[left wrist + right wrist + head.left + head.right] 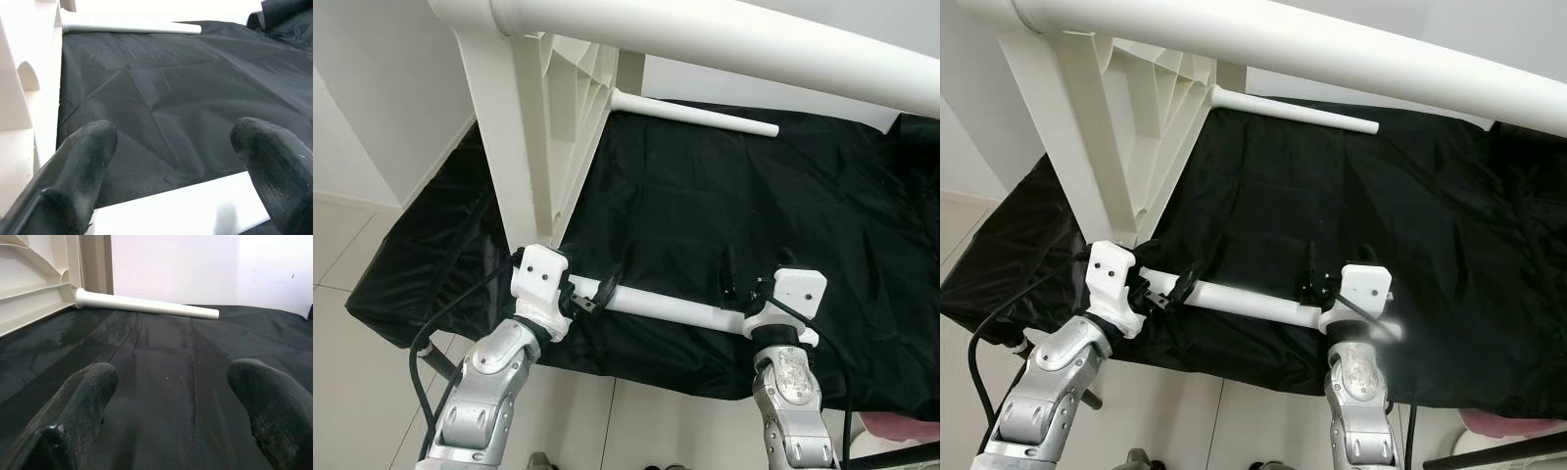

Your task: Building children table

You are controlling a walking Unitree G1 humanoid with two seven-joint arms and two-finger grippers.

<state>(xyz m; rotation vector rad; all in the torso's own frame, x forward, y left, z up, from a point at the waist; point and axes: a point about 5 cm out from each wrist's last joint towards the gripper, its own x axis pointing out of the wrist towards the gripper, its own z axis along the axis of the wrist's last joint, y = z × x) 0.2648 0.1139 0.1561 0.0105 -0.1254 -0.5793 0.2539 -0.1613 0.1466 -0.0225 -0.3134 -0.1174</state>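
A white plastic table top (558, 117) stands on edge, underside showing, on a black cloth (724, 196). One white leg (695, 113) sticks out from its far corner along the cloth. Another white leg (724, 44) crosses the top of the view, close to my head. A third leg (656, 305) lies near the cloth's front edge, between my two grippers. My left gripper (594, 292) is open at this leg's left end, and the leg (171, 215) runs across the base of its fingers. My right gripper (742, 282) is open at the leg's right end, with only cloth between its fingers (88, 396).
The cloth covers a low surface that drops off at the front and left to a pale tiled floor (342, 245). A white wall runs behind. Something pink (901, 431) lies on the floor at the lower right. A black cable (431, 333) loops beside my left arm.
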